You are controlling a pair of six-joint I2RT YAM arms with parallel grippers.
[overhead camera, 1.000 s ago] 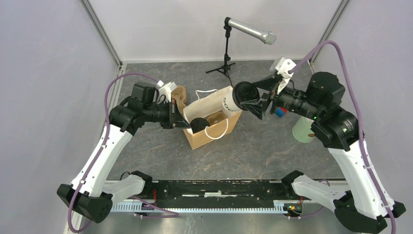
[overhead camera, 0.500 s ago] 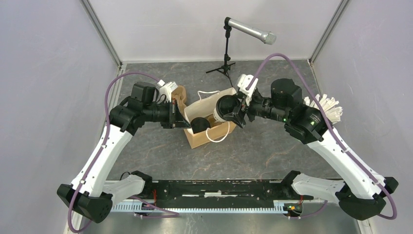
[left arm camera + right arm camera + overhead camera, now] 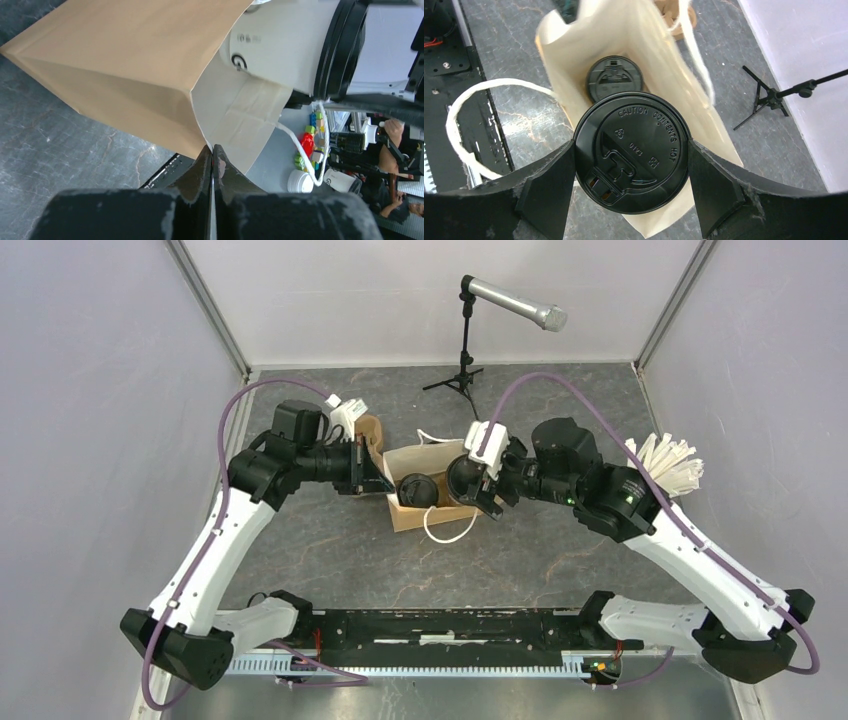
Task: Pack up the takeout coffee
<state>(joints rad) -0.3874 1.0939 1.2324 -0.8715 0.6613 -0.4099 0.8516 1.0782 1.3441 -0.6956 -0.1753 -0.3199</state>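
A brown paper bag [image 3: 440, 514] stands in the middle of the table, and my left gripper [image 3: 380, 475] is shut on its left rim [image 3: 212, 150]. Inside the bag sits one takeout coffee [image 3: 614, 80], showing its black lid [image 3: 413, 490]. My right gripper [image 3: 630, 167] is shut on a second takeout coffee [image 3: 631, 150] by its sides, lid towards the camera, at the bag's mouth [image 3: 462, 482]. The left wrist view shows this cup's white wall [image 3: 285, 45] with dark lettering partly inside the bag [image 3: 125, 65].
A brown cardboard carrier [image 3: 371, 430] lies behind the left gripper. A pale green cup of white wrapped straws [image 3: 665, 462] stands at the right. A microphone stand [image 3: 464, 350] is at the back. The bag's white rope handle [image 3: 447, 532] hangs forward.
My right arm has lowered its cup from over the bag's right side to the bag's mouth. The bag now stands more upright.
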